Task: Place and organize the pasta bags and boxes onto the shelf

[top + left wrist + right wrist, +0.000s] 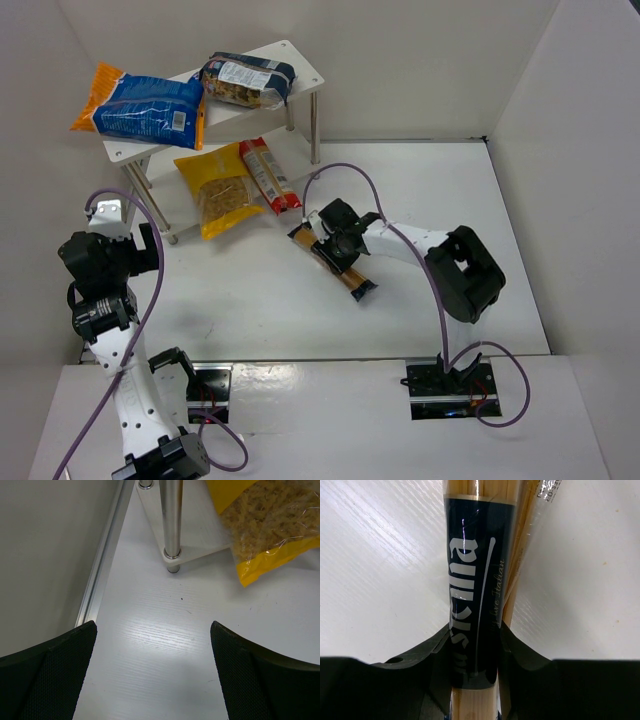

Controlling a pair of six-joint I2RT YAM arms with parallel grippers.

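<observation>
The white two-tier shelf [300, 62] stands at the back left. On its top board lie the blue-and-orange bag [140, 105] and the dark-blue-and-clear bag [248, 82]. On its lower board lie the yellow bag [218, 190] and the narrow red packet [268, 174]. My right gripper [335, 243] is shut on the long golden spaghetti packet [345, 270], gripping its dark blue label [472, 595] just above the table. My left gripper [140, 245] is open and empty at the left, near the shelf's front leg [171, 525]; the yellow bag's corner [270, 535] shows in its view.
White enclosure walls stand close on the left, back and right. A metal rail [102, 562] runs along the left wall's foot. Cables loop over both arms. The shelf's lower board edge [200, 555] lies right of the leg.
</observation>
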